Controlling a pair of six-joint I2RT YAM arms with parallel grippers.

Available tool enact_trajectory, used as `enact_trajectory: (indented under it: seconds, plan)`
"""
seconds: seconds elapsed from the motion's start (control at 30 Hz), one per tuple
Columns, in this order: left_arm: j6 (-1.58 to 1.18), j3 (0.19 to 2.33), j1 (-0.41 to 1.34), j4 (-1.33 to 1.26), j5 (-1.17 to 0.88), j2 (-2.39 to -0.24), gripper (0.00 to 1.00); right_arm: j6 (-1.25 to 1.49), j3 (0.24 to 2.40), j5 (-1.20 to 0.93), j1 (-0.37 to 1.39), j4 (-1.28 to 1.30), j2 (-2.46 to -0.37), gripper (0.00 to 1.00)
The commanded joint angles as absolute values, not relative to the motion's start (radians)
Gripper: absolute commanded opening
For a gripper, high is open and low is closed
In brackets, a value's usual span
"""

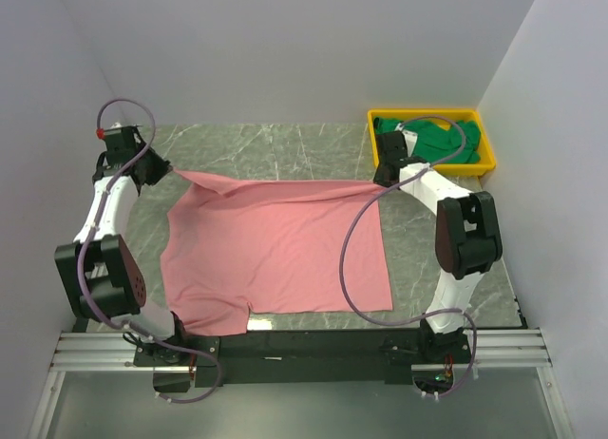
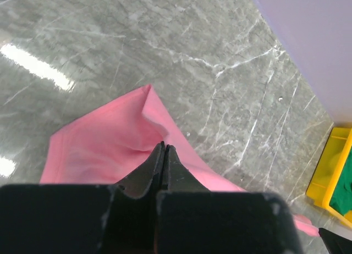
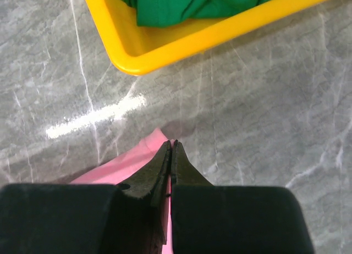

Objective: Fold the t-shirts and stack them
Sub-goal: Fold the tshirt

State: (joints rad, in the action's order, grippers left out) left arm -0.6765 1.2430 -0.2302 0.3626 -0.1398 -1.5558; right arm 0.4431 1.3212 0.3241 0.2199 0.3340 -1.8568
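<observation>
The pink t-shirt (image 1: 275,244) lies spread over the marble table, its far edge lifted and stretched between both arms. My left gripper (image 1: 169,170) is shut on the far left corner; in the left wrist view the pink cloth (image 2: 110,138) runs into the closed left gripper (image 2: 164,146). At the far right corner my right gripper (image 1: 380,182) is shut on the cloth, and pink fabric (image 3: 140,152) shows pinched in the right gripper (image 3: 171,142). The dark green t-shirt (image 1: 432,140) sits crumpled in the yellow tray (image 1: 486,160).
The yellow tray (image 3: 165,48) stands at the far right corner, just beyond my right gripper, with the green shirt (image 3: 187,4) inside. White walls close in on the left, back and right. A black rail (image 1: 304,344) with both arm bases runs along the near edge.
</observation>
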Motion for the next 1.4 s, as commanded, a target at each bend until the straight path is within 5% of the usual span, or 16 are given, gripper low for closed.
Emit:
enact_trajectory:
  seconds: [0.0,0.93,1.13,1.37]
  plan:
    - [-0.703,1.178,-0.232,0.333,-0.097,-1.453,0.01,0.431,1.293,0.351,0.218,0.292,-1.790,0.00]
    - [-0.844,0.787,-0.291,0.233,-0.083,-1.221,0.01,0.523,1.138,0.334,0.276,0.284,-1.783,0.06]
    - [-0.850,0.744,-0.293,0.229,-0.075,-1.210,0.01,0.540,1.092,0.319,0.276,0.290,-1.755,0.17]
    - [-0.830,0.724,-0.291,0.244,-0.092,-1.158,0.01,0.543,1.016,0.288,0.279,0.293,-1.661,0.49]
